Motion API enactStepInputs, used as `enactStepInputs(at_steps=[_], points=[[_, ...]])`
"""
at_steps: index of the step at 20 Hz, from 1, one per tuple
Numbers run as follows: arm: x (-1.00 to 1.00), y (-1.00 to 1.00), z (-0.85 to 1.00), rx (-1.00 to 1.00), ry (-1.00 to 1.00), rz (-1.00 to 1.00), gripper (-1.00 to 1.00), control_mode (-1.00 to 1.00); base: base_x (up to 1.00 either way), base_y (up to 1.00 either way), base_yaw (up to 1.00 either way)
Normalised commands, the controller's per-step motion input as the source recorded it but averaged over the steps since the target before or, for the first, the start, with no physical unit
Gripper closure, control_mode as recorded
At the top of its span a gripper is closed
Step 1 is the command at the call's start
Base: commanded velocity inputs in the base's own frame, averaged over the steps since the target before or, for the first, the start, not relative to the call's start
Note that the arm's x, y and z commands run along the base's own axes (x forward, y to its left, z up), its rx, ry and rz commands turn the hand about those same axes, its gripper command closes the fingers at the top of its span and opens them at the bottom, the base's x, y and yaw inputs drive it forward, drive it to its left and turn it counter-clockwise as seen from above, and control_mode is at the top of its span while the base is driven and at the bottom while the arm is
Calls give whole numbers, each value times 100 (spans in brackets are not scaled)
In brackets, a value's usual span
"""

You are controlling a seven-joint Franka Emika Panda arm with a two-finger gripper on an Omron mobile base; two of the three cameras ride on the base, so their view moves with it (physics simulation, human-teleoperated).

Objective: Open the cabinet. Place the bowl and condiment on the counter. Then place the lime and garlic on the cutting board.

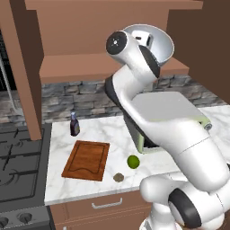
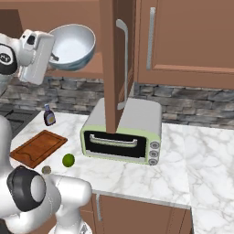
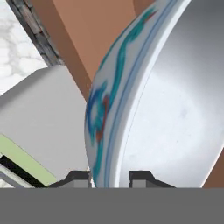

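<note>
My gripper (image 3: 110,177) is shut on the rim of the white bowl (image 3: 175,100) with the blue pattern and holds it tilted in the air in front of the open cabinet (image 2: 112,68), level with its shelf (image 1: 90,67). The bowl (image 2: 73,45) hangs above the toaster oven. The dark condiment (image 1: 74,125) bottle stands upright on the marble counter (image 1: 63,134) behind the cutting board (image 1: 86,159). The lime (image 1: 133,161) and the garlic (image 1: 118,177) lie on the counter to the right of the board, near the front edge.
A pale green toaster oven (image 2: 121,132) stands on the counter under the open cabinet door. The black stove (image 1: 18,166) lies left of the counter. A closed cabinet door (image 2: 183,36) is at the right, and a drawer (image 1: 105,204) sits below the counter.
</note>
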Motion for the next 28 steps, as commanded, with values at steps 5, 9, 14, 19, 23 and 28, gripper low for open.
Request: enactStepInputs(at_steps=[5,9,14,19,23,28], points=[[-100,-9,8,0,0,-7,100,-100,0,0,0],[-100,-49,-2,0,6,-8,100,-100,0,0,0],[-100,-61,-36,-3,23,-5,100,-100,0,0,0],[-80,-54,-63,-9,34,0,100,-100,0,0,0],[-62,-51,-84,-6,32,0,100,-100,0,0,0],[-11,-24,-98,-2,31,3,100,-100,0,0,0]])
